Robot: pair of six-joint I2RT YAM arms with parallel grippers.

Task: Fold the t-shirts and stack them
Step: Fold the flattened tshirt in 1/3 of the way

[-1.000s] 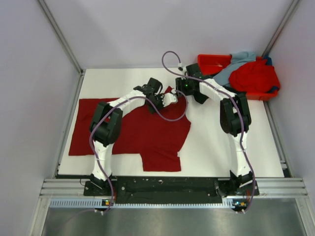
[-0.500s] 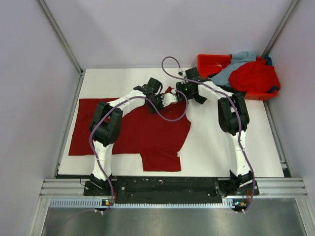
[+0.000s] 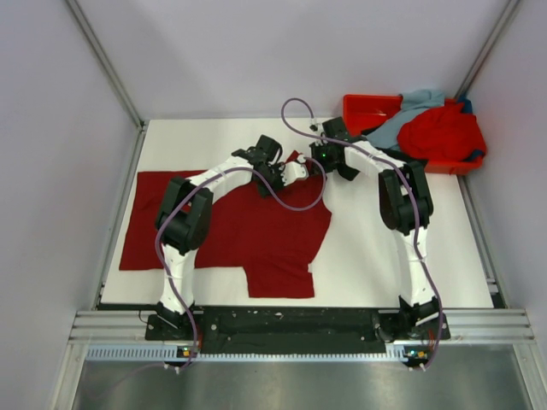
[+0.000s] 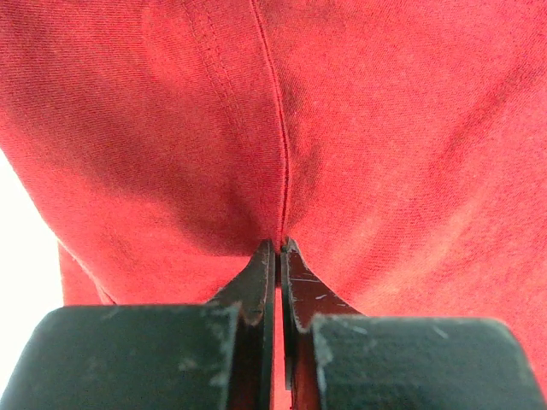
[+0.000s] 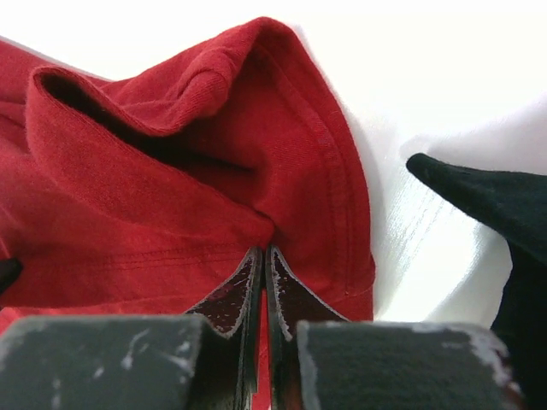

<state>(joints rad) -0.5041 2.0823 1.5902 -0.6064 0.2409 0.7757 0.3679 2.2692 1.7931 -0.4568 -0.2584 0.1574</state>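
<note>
A dark crimson t-shirt point(image 3: 231, 226) lies spread on the white table, its far right sleeve bunched up between the two arms. My left gripper point(image 3: 301, 168) is shut on the crimson cloth point(image 4: 282, 171) at a seam. My right gripper point(image 3: 320, 161) is shut on the folded sleeve point(image 5: 214, 171) of the same shirt. A bright red t-shirt point(image 3: 440, 132) and a pale grey-blue t-shirt point(image 3: 408, 111) lie heaped in the tray at the back right. A black cloth edge point(image 5: 487, 205) shows at the right of the right wrist view.
The orange-red plastic tray point(image 3: 367, 108) stands at the table's back right corner. Grey walls close the table on the left, back and right. Purple cables loop above both arms near the shirt's sleeve.
My right gripper has moved down to the bunched sleeve and closed on it. The left arm and the shirt's body have not visibly moved.
</note>
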